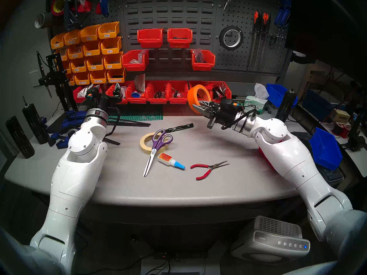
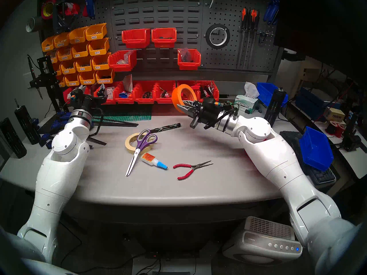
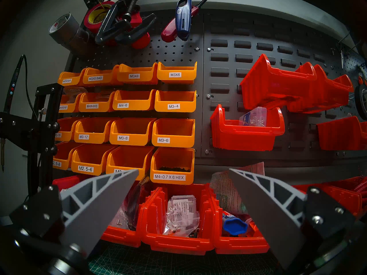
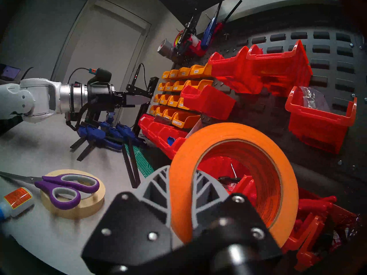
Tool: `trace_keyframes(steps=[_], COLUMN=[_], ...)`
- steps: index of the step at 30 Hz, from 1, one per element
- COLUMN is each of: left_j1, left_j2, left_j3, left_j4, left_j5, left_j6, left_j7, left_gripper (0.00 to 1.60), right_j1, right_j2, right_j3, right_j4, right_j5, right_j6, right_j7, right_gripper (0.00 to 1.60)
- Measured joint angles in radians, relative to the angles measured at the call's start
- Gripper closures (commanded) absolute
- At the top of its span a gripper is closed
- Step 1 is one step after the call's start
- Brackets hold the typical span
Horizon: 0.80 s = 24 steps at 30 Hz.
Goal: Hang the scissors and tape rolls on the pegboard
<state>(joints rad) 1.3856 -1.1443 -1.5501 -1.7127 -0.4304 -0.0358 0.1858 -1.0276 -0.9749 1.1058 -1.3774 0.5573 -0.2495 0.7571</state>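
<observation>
My right gripper (image 1: 198, 107) is shut on the wall of the orange tape roll (image 1: 191, 96), holding it upright above the table's back in front of the red bins; the right wrist view shows a finger on each side of the roll's wall (image 4: 228, 137). The purple-handled scissors (image 1: 153, 152) lie on the cream tape roll (image 1: 143, 142) at mid-table. The black tape roll (image 1: 221, 38) hangs on a hook of the pegboard (image 1: 238, 56). My left gripper (image 3: 183, 170) is open and empty, raised at the left facing the orange bins.
A glue bottle (image 1: 168, 160), red-handled pliers (image 1: 206, 168) and a black marker (image 1: 178, 127) lie near the scissors. Red bins (image 1: 158, 94) line the table's back. A tissue box (image 1: 254, 105) and blue bins (image 1: 325, 149) stand at the right. Orange-and-black-handled tools (image 1: 260, 18) hang on the pegboard.
</observation>
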Motion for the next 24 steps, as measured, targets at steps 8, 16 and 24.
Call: trace_keyframes(steps=[8, 16, 24], left_j1=[0.000, 0.000, 0.000], left_j2=[0.000, 0.000, 0.000], left_j3=[0.000, 0.000, 0.000], left_j4=[0.000, 0.000, 0.000], left_j5=[0.000, 0.000, 0.000], left_j6=[0.000, 0.000, 0.000], left_j7=[0.000, 0.000, 0.000], left_gripper=[0.00, 0.00, 0.00], right_j1=[-0.027, -0.054, -0.117], right_j2=[-0.020, -0.050, -0.060], right_j3=[0.011, 0.025, 0.060], right_j4=[-0.012, -0.022, -0.094], right_j5=[-0.001, -0.002, 0.017], right_j6=[-0.025, -0.057, -0.069], right_j7=[-0.050, -0.126, -0.204], right_gripper=[1.60, 1.60, 1.60])
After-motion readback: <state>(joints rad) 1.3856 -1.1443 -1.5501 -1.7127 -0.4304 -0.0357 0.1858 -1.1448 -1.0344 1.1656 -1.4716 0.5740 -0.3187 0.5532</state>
